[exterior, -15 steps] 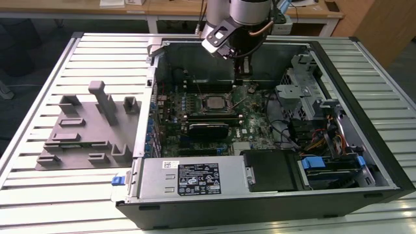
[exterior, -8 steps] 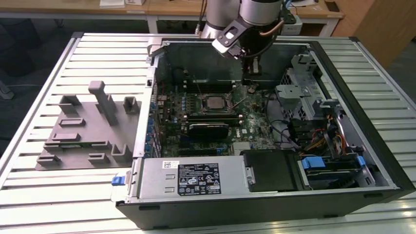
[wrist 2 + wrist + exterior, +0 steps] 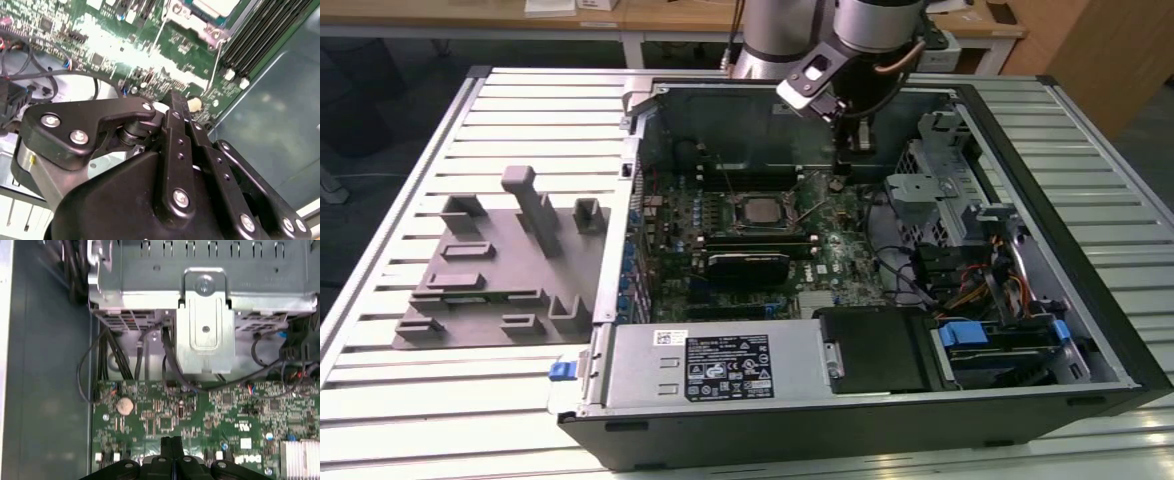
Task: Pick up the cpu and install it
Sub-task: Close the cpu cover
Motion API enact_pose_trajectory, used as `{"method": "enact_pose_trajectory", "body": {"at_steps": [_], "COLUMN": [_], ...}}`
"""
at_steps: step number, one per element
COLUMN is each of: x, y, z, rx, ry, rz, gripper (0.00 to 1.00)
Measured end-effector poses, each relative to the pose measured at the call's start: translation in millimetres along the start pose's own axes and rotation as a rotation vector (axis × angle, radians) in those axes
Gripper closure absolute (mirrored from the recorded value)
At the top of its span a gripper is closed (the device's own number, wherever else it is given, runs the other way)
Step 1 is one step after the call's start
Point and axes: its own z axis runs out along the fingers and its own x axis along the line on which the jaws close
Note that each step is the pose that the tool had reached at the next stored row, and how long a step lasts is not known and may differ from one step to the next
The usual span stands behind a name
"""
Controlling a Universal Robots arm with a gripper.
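Note:
The cpu [image 3: 758, 210] is a small silver square lying flat in the socket frame in the middle of the green motherboard [image 3: 834, 250], inside the open computer case. In the second wrist view a corner of the cpu [image 3: 215, 6] shows beside two thin metal levers. My gripper [image 3: 859, 140] hangs above the board's far part, to the exterior view's right of the cpu and clear of it. The black fingers [image 3: 171, 444] are pressed together with nothing between them, and the gripper [image 3: 175, 100] is shut.
A metal drive cage [image 3: 927, 190] with cables stands at the exterior view's right of the gripper. The silver power supply box [image 3: 720, 365] fills the case's near side. A grey moulded fixture [image 3: 494, 270] lies on the slatted table at the exterior view's left. A coin battery [image 3: 125, 406] sits on the board.

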Motion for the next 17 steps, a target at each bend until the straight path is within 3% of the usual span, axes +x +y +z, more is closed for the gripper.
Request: {"method": "enact_pose_trajectory", "body": {"at_steps": [17], "x": [0.1], "y": [5.1], "z": [15.4], "rx": [0.0], "ry": [0.0], "rz": [0.0], "gripper": [0.89]}}
